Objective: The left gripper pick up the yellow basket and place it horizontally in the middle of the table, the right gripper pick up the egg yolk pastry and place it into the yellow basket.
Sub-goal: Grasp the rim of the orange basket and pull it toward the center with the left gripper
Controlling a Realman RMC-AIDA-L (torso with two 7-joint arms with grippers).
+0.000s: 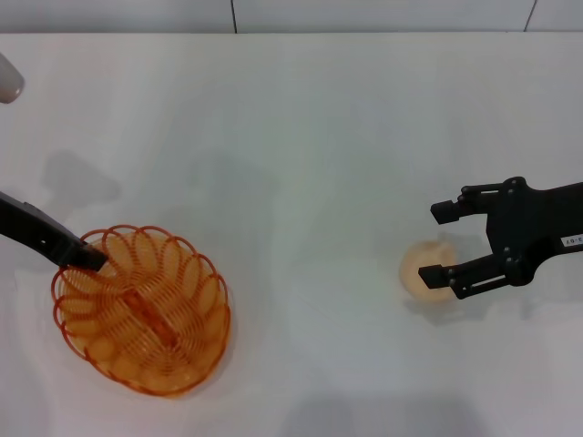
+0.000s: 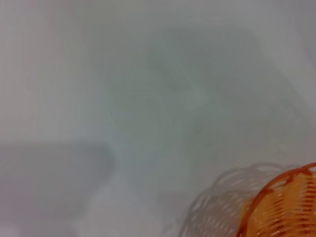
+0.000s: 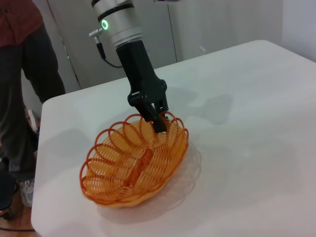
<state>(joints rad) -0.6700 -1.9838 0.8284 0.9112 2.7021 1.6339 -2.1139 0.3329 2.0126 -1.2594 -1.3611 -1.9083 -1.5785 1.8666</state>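
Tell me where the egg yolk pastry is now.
In the head view the egg yolk pastry lies on the table's right side, beneath one of the open fingers of the right gripper, far from the yellow basket.

head view: straight down over the table [image 1: 301, 137] | left wrist: hard up against the tabletop, yellow basket [image 2: 286, 207] rim clipped in one corner | right wrist: low, oblique, farther off, facing the basket | all three share that basket
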